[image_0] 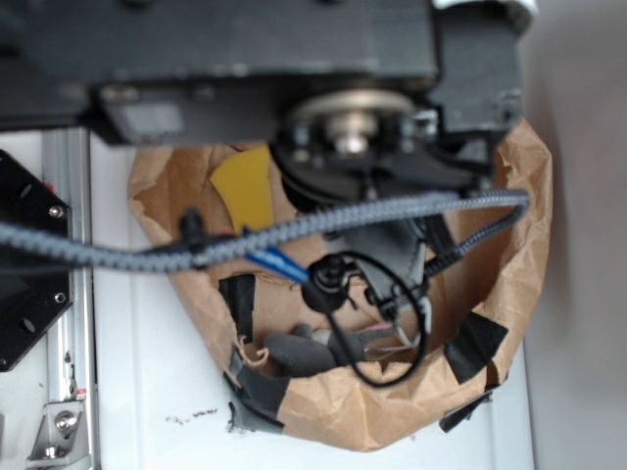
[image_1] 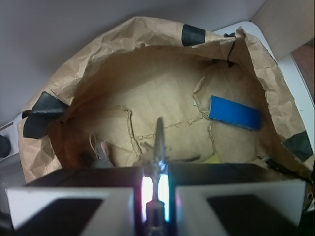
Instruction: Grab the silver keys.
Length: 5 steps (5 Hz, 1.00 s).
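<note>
In the wrist view the robot's black hand (image_1: 156,189) fills the near edge, its two flat pads drawn almost together on a thin shiny silver metal key (image_1: 159,140) that stands upright out of the narrow lit gap: the hand is clenched on the silver keys. Just left of it, low against the near wall of the crumpled brown paper bowl (image_1: 123,44), lies a thin wire loop (image_1: 93,147); what it is attached to cannot be told. Farther in, toward the bowl's right wall, a flat blue rectangular block (image_1: 234,112) rests on the paper floor. Black tape patches (image_1: 193,34) mark the far rim. In the exterior view the bowl sits on the white worktop (image_0: 147,392), with a yellow sponge (image_0: 245,186) inside.
</note>
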Each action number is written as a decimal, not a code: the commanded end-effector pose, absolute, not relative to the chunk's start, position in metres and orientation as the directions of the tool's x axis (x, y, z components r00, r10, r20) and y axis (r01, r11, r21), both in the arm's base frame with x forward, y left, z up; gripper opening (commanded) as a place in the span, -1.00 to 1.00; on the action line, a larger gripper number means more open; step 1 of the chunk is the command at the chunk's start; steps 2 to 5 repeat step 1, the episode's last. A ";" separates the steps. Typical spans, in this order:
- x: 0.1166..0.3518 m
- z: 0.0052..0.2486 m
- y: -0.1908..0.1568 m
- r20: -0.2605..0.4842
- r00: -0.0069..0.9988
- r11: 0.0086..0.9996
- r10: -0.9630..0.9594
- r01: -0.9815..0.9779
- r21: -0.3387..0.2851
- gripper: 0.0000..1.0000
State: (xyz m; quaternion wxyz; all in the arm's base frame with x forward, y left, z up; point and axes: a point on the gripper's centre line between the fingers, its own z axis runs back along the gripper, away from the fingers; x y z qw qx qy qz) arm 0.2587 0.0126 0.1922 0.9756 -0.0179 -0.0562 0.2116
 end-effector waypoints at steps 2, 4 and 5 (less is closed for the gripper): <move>0.259 0.209 0.015 0.162 0.900 0.915 0.404 -0.396 -0.084 -1.00; 0.259 0.209 0.015 0.162 0.900 0.915 0.404 -0.396 -0.084 -1.00; 0.259 0.209 0.015 0.162 0.900 0.915 0.404 -0.396 -0.084 -1.00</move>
